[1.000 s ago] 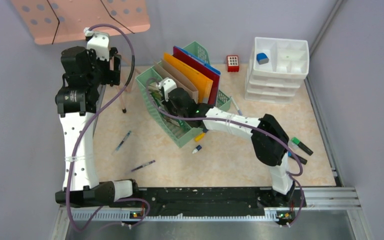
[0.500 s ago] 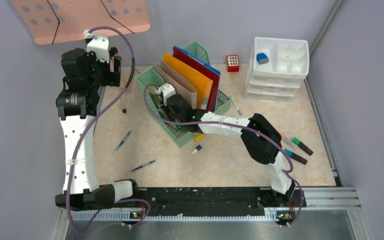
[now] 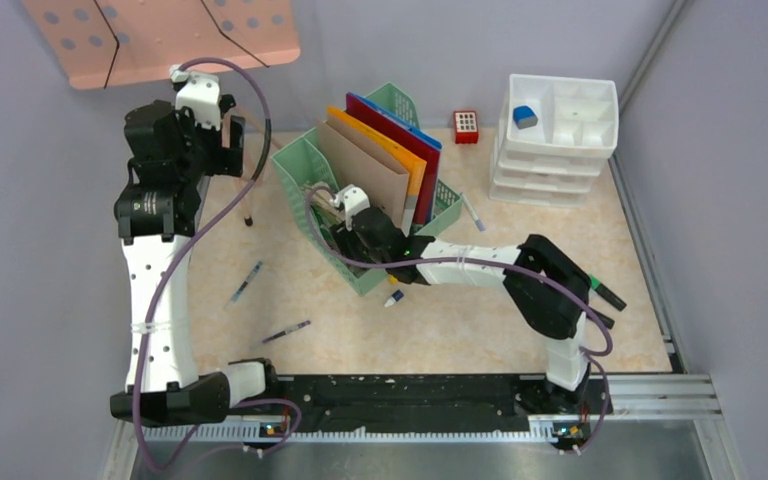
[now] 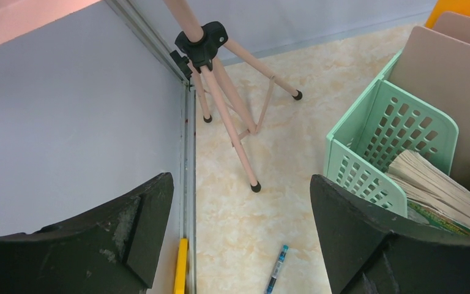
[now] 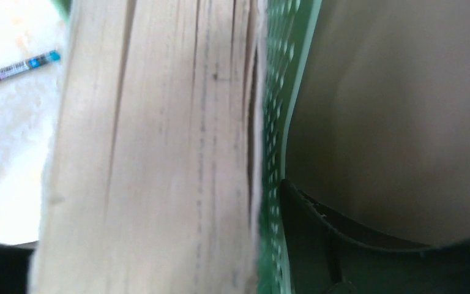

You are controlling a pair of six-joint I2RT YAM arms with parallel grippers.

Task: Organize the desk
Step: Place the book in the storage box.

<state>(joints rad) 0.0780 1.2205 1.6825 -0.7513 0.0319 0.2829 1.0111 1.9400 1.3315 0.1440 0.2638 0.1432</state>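
This is a robotics lab test cell dressed as an office desk. A beige marble-patterned tabletop point(image 3: 460, 320) is boxed in by plain grey panels point(image 3: 720, 150), and a black-and-silver rail point(image 3: 410, 390) along its front edge carries a cabled robot arm point(image 3: 155, 290) at each end. The props are office stationery: a green mesh file basket point(image 3: 300, 190) holding coloured folders point(image 3: 400, 150), a white drawer organiser point(image 3: 560, 120), loose pens point(image 3: 245, 282) and markers point(image 3: 608, 294). A pink perforated music stand point(image 3: 160, 35) stands in the corner.

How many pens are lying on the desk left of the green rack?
2: one pen beside the rack; another nearer the front rail. The left arm may hide more.
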